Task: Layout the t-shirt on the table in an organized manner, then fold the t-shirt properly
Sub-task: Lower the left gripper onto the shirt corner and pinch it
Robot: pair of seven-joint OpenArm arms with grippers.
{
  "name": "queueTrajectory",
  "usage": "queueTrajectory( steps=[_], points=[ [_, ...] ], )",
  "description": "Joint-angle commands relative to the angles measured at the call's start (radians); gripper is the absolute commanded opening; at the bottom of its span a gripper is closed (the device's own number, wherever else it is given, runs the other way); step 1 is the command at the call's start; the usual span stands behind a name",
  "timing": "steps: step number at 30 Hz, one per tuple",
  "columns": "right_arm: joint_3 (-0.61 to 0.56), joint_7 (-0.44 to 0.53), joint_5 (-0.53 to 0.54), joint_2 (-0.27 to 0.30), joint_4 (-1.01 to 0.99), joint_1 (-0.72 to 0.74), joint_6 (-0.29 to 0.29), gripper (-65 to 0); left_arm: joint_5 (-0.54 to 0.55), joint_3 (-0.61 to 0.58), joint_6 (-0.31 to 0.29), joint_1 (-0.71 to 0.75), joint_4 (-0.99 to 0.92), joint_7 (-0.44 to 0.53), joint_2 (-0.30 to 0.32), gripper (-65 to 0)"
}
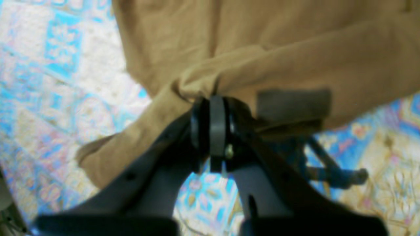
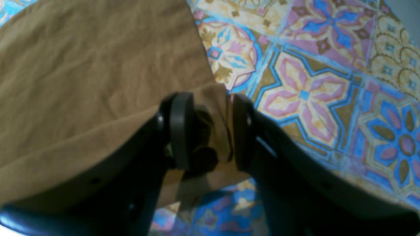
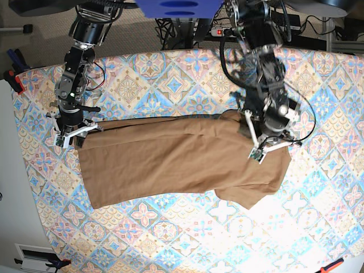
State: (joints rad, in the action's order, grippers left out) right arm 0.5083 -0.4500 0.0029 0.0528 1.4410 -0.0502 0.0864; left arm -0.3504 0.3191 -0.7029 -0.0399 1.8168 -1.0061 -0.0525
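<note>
beyond the far edge lies a beige carpeted floor (image 3: pixel 48 28), with a white power strip (image 3: pixel 224 32) and dark cables (image 3: pixel 310 25) trailing across it. a blue object (image 3: pixel 176 7) sits at top centre. red-handled clamps (image 3: pixel 12 79) grip the left edge; light is bright and even.

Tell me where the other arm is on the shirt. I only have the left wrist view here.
Observer: The right end effector is at the opposite end of the t-shirt. A corner of fabric sits between its jaws.
Operator: Is the shirt lying flat between the two arms?
Observer: Mostly. In the base view the body is spread across the table with light wrinkles, and it only bunches up near your left end effector.
Operator: Any of it hanging off the table?
Observer: No. The base view shows patterned cloth on every side of the shirt.
</note>
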Motion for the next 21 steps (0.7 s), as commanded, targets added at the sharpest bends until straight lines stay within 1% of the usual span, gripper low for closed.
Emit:
queueTrajectory(
  steps=[1, 5, 7, 10, 12, 16, 19, 21],
  points=[
    [0.002, 0.026, 0.006, 0.011, 0.020, 0.014, -0.001, -45.8, -0.009, -0.002, 0.005, -0.025, -0.024, 0.008, 0.001, -56.9],
    [0.002, 0.027, 0.006, 0.011, 0.020, -0.010, -0.001, -45.8, -0.039, -0.002, 0.005, -0.073, -0.144, 0.010, 0.000, -46.0],
    [0.002, 0.030, 0.006, 0.011, 0.020, -0.026, -0.001, -45.8, -0.040, -0.002, 0.005, -0.081, -0.154, 0.010, 0.000, -40.1],
    [0.002, 0.030, 0.006, 0.011, 0.020, -0.026, -0.001, -45.8, -0.031, 0.002, 0.005, -0.076, -0.131, 0.026, -0.002, -33.4],
    [0.002, 0.030, 0.006, 0.011, 0.020, -0.026, -0.001, -45.8, -0.009, 0.004, 0.005, -0.054, -0.090, 0.076, -0.005, -31.9],
    [0.002, 0.030, 0.006, 0.011, 0.020, -0.026, -0.001, -45.8, 0.113, 0.004, 0.005, 0.053, 0.057, 0.186, 0.000, -32.0],
    [0.002, 0.027, 0.006, 0.011, 0.020, -0.026, -0.001, -45.8, 0.179, 0.005, 0.005, 0.139, 0.140, 0.246, 0.000, -32.0],
    [0.002, 0.027, 0.006, 0.011, 0.020, -0.026, -0.001, -45.8, 0.205, 0.022, 0.005, 0.202, 0.160, 0.275, 0.000, -32.0]
  ],
)
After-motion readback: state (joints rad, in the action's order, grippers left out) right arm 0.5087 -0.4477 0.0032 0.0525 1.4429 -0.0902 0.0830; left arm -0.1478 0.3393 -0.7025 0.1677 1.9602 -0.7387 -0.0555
